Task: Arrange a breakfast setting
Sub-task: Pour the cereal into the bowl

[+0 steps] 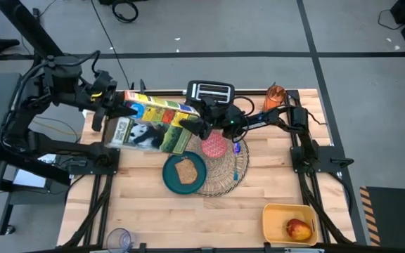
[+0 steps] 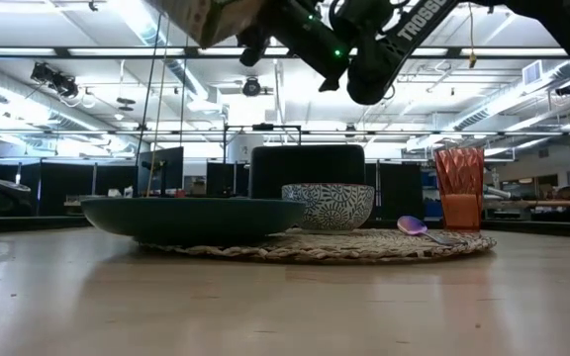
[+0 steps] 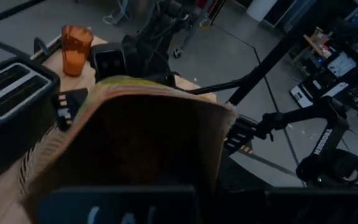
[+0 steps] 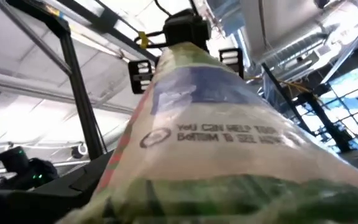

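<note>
At the upper left of the high view, my left gripper [image 1: 107, 105] was clamped on one end of a colourful cereal box [image 1: 153, 123], which hung tilted in the air above the table [image 1: 146, 204]. Just right of centre, my right gripper [image 1: 201, 116] pinched the box's other end, so both of my arms carried it between them.

Below the box, at the frame's centre, the teal plate [image 1: 171, 176] sat on the left edge of the wicker placemat [image 1: 223, 172], with the toast slice [image 1: 185, 170] lying on it. The pink bowl [image 1: 215, 145] stood on the mat's upper part, and the blue-handled spoon [image 1: 236, 158] lay on the mat just right of it.

A black toaster [image 1: 210, 91] stood at the top centre. The orange cup [image 1: 275, 95] was at the upper right, near the table's far edge. At the lower right, the apple [image 1: 298, 228] rested in a yellow bin [image 1: 276, 214].
</note>
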Robot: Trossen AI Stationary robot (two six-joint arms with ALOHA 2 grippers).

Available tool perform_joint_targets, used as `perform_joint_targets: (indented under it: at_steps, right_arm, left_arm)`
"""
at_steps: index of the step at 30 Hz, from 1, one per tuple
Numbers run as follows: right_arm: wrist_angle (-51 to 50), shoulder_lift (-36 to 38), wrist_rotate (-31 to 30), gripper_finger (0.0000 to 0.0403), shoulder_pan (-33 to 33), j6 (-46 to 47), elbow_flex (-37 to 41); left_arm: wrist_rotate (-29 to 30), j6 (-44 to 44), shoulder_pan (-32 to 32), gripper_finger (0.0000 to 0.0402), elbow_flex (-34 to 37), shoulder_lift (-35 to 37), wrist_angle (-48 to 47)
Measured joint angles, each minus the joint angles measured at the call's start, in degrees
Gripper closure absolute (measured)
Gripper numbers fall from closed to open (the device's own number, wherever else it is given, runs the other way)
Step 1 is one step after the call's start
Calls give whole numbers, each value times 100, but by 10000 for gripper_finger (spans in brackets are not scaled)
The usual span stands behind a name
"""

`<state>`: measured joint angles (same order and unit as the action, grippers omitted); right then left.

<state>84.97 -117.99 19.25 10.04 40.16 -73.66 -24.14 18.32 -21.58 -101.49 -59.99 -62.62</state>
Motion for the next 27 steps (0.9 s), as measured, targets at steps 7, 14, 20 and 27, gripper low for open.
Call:
perform_joint_targets:
  at_steps: [7,14,20,27]
  right_arm:
    - [-107,0,106,149,0,64,-8]
    - [-68,0,125,189,0,77,-8]
    - [279,71,627,192,138,608,154]
    - [445,1020,1354,192,582,1277,1302]
  left_arm:
    - [11,-51,0,399,-2,-41,139]
    - [72,25,-2,368,-2,-50,263]
    - [76,58,-6,313,-75,-2,532]
    - [103,-116,-11,235,-922,7,668]
